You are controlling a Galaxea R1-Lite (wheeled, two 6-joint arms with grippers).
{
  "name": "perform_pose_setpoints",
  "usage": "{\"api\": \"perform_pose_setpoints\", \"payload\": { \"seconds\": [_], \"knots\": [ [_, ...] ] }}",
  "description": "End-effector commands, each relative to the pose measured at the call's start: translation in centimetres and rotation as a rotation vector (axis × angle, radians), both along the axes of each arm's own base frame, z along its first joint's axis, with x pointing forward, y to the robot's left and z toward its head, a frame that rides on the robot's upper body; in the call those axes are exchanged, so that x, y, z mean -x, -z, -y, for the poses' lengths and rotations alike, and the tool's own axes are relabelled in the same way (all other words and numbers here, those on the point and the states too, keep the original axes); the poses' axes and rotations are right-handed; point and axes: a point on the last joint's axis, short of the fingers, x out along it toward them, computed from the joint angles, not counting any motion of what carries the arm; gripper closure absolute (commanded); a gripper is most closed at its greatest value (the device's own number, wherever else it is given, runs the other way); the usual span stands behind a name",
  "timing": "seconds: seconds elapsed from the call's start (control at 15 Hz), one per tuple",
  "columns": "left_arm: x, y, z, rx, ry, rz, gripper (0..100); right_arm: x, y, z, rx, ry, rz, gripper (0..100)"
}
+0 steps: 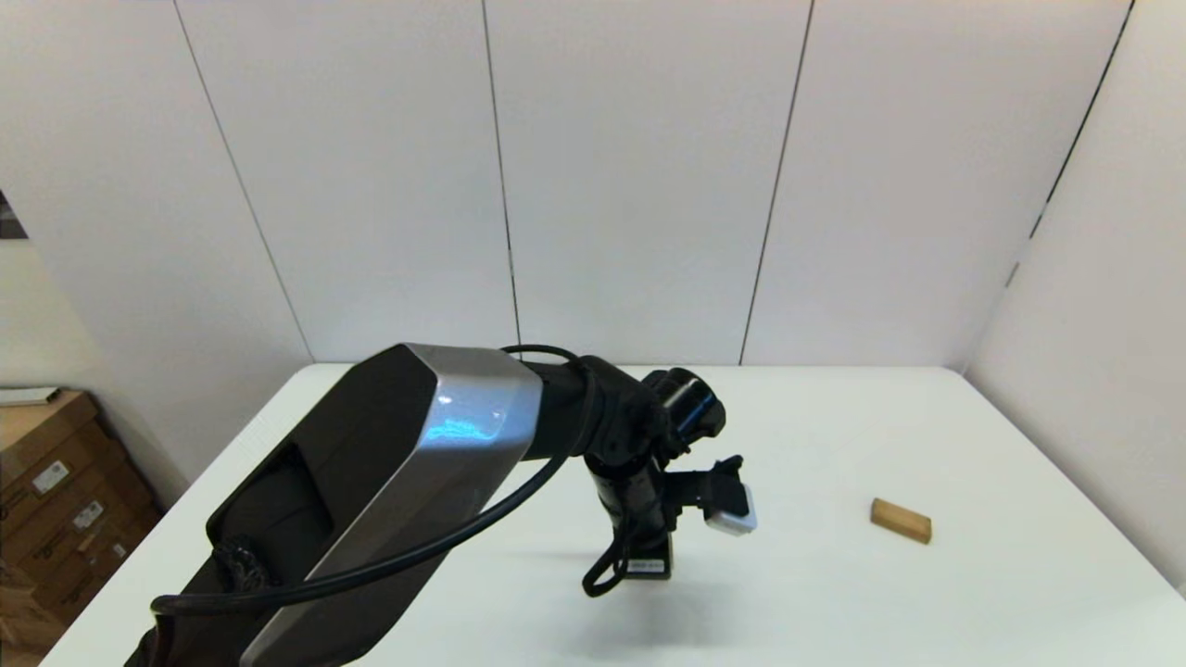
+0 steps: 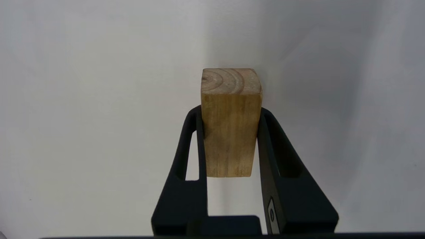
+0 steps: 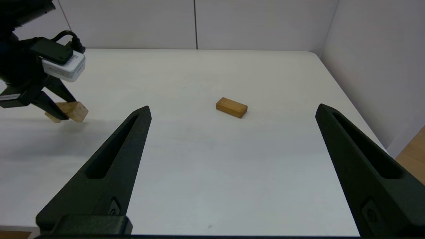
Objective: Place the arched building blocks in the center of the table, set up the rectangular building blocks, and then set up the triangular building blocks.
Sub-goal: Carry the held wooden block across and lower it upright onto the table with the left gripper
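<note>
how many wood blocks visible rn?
2. One is clamped in the left gripper near mid-table: block. The other, a plain bar, lies flat on the table's right side. Any third block is hidden or out of view.

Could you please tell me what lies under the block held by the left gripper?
Only bare white table shows under the block; the fingers cover its sides.

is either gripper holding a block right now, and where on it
The left gripper is shut on a wooden block, fingers pressing its two opposite long sides, just above the table. The right gripper is open, holding nothing.
</note>
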Motion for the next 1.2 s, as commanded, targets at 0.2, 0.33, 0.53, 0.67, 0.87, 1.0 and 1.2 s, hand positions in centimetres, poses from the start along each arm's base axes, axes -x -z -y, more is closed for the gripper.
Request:
{"api": "perform_pose_setpoints", "payload": {
  "seconds": [0.2,0.33,0.53,0.67,0.87,1.0,1.2],
  "knots": [
    [-0.74,0.43,-0.67,-0.015,0.011,0.0,100,-0.01,0.05,0.0,0.0,-0.001,-0.002,0],
    [-0.74,0.5,-0.66,-0.016,0.013,0.0,100,-0.01,0.05,0.0,0.0,-0.001,-0.002,0],
    [-0.75,0.79,-0.65,-0.022,0.014,-0.005,100,-0.01,0.05,0.0,0.0,-0.001,-0.002,0],
    [-0.75,1.09,-0.65,-0.028,0.012,-0.012,100,-0.01,0.05,0.0,0.0,-0.001,-0.002,0],
    [-0.76,1.22,-0.64,-0.03,0.018,-0.012,100,-0.01,0.05,0.0,0.0,-0.001,-0.002,0],
    [-0.78,1.29,-0.62,-0.03,0.018,-0.012,100,-0.01,0.05,0.0,0.0,-0.001,-0.002,0],
    [-0.73,1.29,-0.57,-0.029,0.021,-0.012,100,-0.01,0.05,0.0,0.0,-0.001,-0.002,0]
  ]
}}
